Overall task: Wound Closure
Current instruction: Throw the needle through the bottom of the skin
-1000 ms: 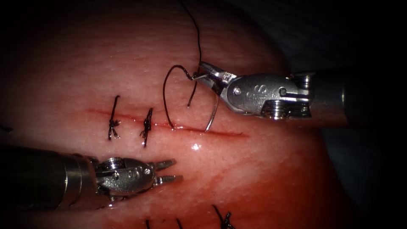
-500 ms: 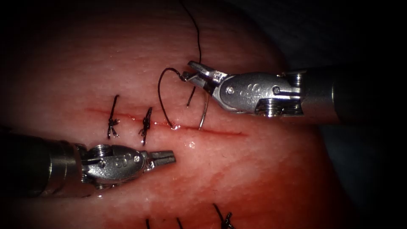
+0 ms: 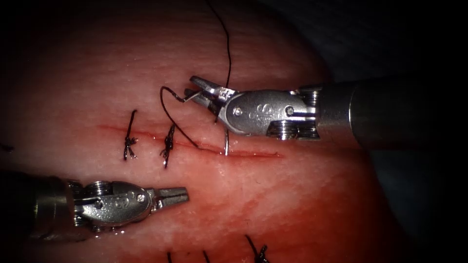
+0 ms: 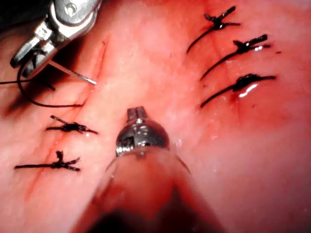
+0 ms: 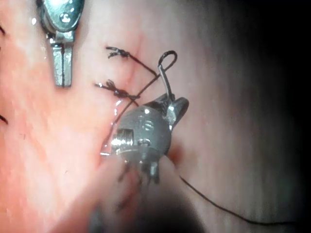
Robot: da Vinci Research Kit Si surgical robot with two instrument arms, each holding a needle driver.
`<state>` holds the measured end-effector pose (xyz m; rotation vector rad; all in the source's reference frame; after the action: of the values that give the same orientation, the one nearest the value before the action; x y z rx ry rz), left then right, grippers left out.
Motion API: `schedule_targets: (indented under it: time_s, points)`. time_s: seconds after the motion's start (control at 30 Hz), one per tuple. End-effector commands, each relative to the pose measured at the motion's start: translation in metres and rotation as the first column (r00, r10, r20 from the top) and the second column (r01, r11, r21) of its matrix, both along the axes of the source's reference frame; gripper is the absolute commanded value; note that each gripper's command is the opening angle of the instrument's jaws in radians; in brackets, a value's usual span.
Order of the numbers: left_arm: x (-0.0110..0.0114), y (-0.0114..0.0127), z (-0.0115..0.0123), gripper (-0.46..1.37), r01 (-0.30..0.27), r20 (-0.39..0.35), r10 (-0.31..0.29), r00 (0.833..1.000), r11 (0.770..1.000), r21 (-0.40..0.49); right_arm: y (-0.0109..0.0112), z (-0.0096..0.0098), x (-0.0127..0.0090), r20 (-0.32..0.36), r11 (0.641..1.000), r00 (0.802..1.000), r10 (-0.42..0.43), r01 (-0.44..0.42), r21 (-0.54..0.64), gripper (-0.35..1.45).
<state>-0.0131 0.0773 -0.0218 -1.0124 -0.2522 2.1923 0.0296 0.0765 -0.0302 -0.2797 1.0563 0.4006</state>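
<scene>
Needle (image 3: 226, 144) in right tool (image 3: 197, 87) | tip over cut (image 3: 253, 154) (left wrist view) | left tool (image 3: 179, 196) empty

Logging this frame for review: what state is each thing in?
Right hand: shut on the needle near its thread end.
Needle: held, tip at the cut, not seen buried.
Left hand: shut, holds nothing, below the cut.
Thread: slack loop into the cut.
Cut: two knotted stitches on its left, right part open.
</scene>
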Motion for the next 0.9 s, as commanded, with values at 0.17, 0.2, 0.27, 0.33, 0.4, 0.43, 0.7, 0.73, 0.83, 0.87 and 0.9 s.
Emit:
schedule_targets:
  time_s: [0.17,0.2,0.27,0.33,0.4,0.43,0.7,0.73,0.83,0.87,0.9]
  points:
    - [-0.0001,-0.0001,0.0006,-0.25,0.002,0.001,-0.002,1.000,1.000,0.001,0.0004,-0.0017,-0.0010,-0.020,0.996,0.997,0.077,-0.078,-0.037,-0.35]
    - [-0.0001,-0.0002,0.0006,-0.25,0.002,0.001,-0.002,1.000,1.000,0.000,0.0008,-0.0021,-0.0010,-0.044,0.992,0.993,0.108,-0.111,-0.057,-0.35]
    - [-0.0001,-0.0002,0.0006,-0.26,0.002,0.000,-0.002,1.000,1.000,0.000,0.0012,-0.0023,-0.0008,-0.067,0.989,0.989,0.128,-0.133,-0.066,-0.35]
    - [-0.0001,-0.0003,0.0006,-0.26,0.002,0.000,-0.002,1.000,1.000,0.000,0.0015,-0.0025,-0.0005,-0.077,0.983,0.987,0.139,-0.146,-0.108,-0.35]
    - [-0.0001,-0.0003,0.0006,-0.26,0.001,0.000,-0.001,1.000,1.000,0.000,0.0015,-0.0025,-0.0004,-0.074,0.980,0.988,0.133,-0.143,-0.141,-0.35]
    - [0.0000,-0.0004,0.0006,-0.27,0.001,0.000,-0.001,1.000,1.000,-0.001,0.0015,-0.0024,-0.0003,-0.082,0.975,0.988,0.132,-0.144,-0.167,-0.35]
    - [0.0000,-0.0005,0.0005,-0.28,0.001,0.000,-0.001,1.000,1.000,-0.001,0.0009,-0.0001,0.0003,-0.050,0.938,0.994,0.096,-0.107,-0.328,-0.35]
    - [-0.0001,-0.0005,0.0005,-0.28,0.001,0.000,-0.001,1.000,1.000,-0.001,0.0010,0.0001,0.0003,-0.051,0.938,0.994,0.095,-0.106,-0.329,-0.35]
    - [-0.0002,-0.0005,0.0004,-0.29,0.002,0.000,-0.002,1.000,1.000,-0.001,0.0015,0.0013,0.0006,-0.055,0.936,0.994,0.090,-0.103,-0.337,-0.35]
    - [-0.0003,-0.0005,0.0004,-0.30,0.002,0.000,-0.002,1.000,1.000,-0.001,0.0015,0.0016,0.0008,-0.056,0.934,0.994,0.093,-0.107,-0.340,-0.35]
    - [-0.0003,-0.0005,0.0004,-0.30,0.002,0.000,-0.002,1.000,1.000,-0.001,0.0014,0.0018,0.0009,-0.057,0.933,0.994,0.096,-0.110,-0.343,-0.35]
